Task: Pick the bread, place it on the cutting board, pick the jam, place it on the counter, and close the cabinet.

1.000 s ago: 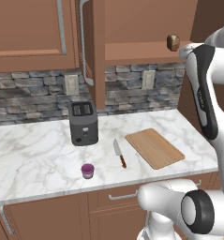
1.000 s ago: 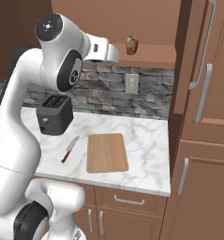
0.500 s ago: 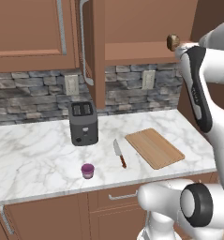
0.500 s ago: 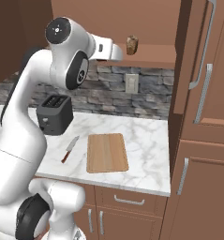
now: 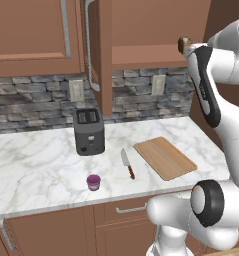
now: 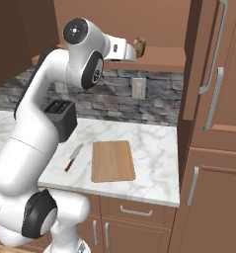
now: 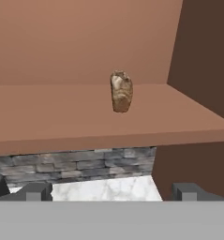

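Observation:
The bread (image 7: 121, 91) stands on the brown shelf of the open cabinet (image 5: 97, 55), straight ahead of my gripper (image 7: 112, 193) and a short way off. The gripper is open, with nothing between its fingertips (image 7: 36, 191). From the right base view the hand hangs level with the shelf, just left of the bread (image 6: 139, 47). The cutting board (image 5: 165, 157) lies bare on the counter (image 5: 36, 165) below. The purple jam (image 5: 93, 181) sits near the counter's front edge. One cabinet door (image 6: 208, 69) juts out at the right.
A dark toaster (image 5: 88, 131) stands at the back of the counter, left of the board. A knife (image 5: 127, 163) lies between the toaster and the board. A stone backsplash with outlets runs behind. The shelf edge (image 7: 108, 138) lies between my hand and the bread.
The arm has lifted and carried the hand a little closer to the bread on the shelf. The jaws stay wide. Nothing on the counter has moved.

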